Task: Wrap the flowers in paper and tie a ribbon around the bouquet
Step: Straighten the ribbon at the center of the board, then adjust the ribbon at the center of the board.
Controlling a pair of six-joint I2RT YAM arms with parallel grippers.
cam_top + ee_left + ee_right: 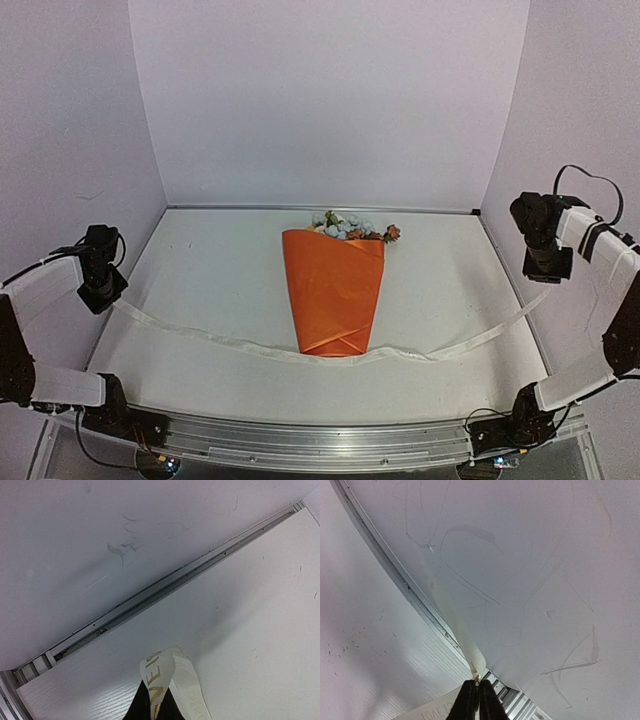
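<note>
Centrally, the bouquet (pixel 333 300) lies flat on the table (pixel 220 260), well apart from both arms, its narrow end toward the near edge. The paper (pixel 330 285) is folded round it as a cone. The flowers (pixel 348 226) show only at the wide far end: blue and cream heads, with one orange-pink bloom at the right.

We find the ribbon (pixel 200 335) running across the table from side to side in a shallow sag and meeting the cone's near tip. We cannot tell whether it passes under the tip or merely touches it. Both its ends rise off the table toward the grippers.

The left gripper (pixel 100 292) hangs over the table's left edge, close to the left wall (pixel 70 120). Its wrist view shows dark fingers (pixel 145 707) drawn together with the gold-lettered ribbon looped over them, so we record it as clamped on the ribbon. The right gripper (pixel 548 268) hangs close to the right wall (pixel 580 100). Its wrist view shows two fingers pressed together with the ribbon pinched at their tips and running away from them, so it is likewise clamped.

Between each gripper and the bouquet runs the ribbon itself. A metal channel (pixel 165 587) marks where table meets wall, and we note scuffs (pixel 122 547) on both side walls. An aluminium rail (pixel 320 440) carries the arm bases at the near edge.
</note>
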